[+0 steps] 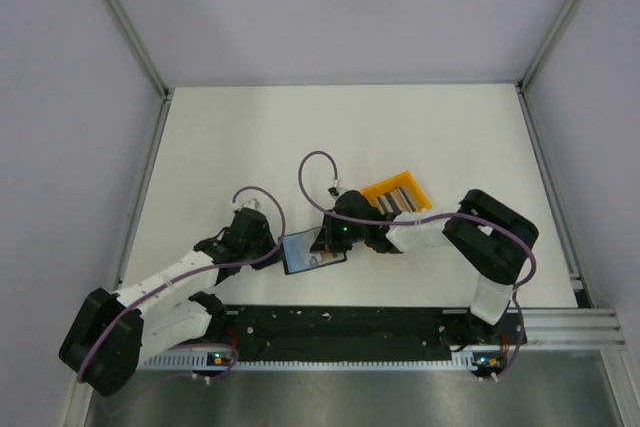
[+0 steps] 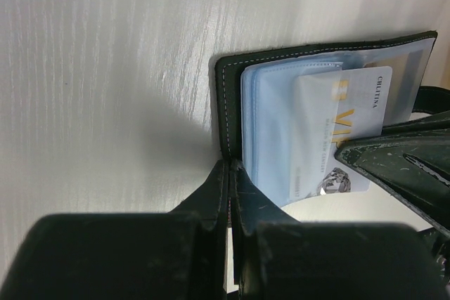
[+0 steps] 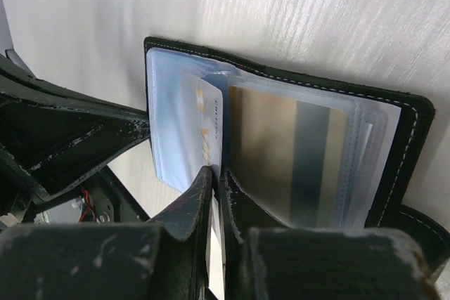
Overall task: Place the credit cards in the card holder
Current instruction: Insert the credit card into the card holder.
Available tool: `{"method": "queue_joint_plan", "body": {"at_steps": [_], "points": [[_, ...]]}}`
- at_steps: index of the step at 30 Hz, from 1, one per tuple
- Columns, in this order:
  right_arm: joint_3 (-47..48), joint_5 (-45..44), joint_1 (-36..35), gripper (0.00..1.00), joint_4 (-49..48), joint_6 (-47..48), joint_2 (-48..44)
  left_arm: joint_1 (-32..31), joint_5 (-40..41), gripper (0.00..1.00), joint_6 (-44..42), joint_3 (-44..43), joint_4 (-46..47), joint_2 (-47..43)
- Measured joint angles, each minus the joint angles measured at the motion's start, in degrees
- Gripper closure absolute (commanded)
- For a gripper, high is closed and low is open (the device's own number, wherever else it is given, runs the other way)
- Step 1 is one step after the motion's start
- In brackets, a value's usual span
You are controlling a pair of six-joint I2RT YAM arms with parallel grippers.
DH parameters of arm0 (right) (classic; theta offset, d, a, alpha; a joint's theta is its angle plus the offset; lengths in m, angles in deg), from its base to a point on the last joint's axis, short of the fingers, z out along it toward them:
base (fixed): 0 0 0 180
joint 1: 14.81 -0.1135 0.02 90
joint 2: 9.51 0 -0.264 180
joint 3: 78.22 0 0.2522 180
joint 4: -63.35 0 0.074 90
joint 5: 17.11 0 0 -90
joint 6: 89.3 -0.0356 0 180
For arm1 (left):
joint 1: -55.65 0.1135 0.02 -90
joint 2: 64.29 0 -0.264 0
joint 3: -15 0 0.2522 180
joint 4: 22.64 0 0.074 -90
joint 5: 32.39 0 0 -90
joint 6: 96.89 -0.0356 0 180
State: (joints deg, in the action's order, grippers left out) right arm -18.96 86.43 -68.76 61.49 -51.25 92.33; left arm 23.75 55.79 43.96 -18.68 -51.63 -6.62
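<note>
Left hand (image 2: 229, 170) grips one card holder (image 2: 226, 96) | right hand (image 3: 216, 177): one credit card (image 3: 209, 121)

The top camera looks down from above and behind the near edge of the table (image 1: 300, 137), far enough to take it all in. The 2 wrist cameras sit very close to the open card holder (image 2: 226, 103), facing it from opposite edges. All 3 views share it.
</note>
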Motion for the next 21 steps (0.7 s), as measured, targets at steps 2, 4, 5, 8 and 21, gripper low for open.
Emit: {"method": "queue_joint_plan", "body": {"at_steps": [2, 4, 5, 8, 21], "points": [[0.1, -0.4, 0.0, 0.91, 0.7, -0.5, 0.0, 0.0, 0.0, 1.00, 0.0, 0.0, 0.0, 0.0], [0.8, -1.1, -0.2, 0.88, 2.5, -0.8, 0.0, 0.0, 0.0, 1.00, 0.0, 0.0, 0.0, 0.0], [1.2, -1.6, -0.3, 0.87, 3.5, -0.7, 0.0, 0.0, 0.0, 1.00, 0.0, 0.0, 0.0, 0.0], [2.3, -3.0, -0.7, 0.82, 6.4, -0.5, -0.4, 0.0, 0.0, 1.00, 0.0, 0.0, 0.1, 0.0], [4.7, -6.7, -2.1, 0.49, 13.5, 2.5, -3.0, -0.1, -1.2, 1.00, 0.1, 0.0, 0.7, 0.0]]}}
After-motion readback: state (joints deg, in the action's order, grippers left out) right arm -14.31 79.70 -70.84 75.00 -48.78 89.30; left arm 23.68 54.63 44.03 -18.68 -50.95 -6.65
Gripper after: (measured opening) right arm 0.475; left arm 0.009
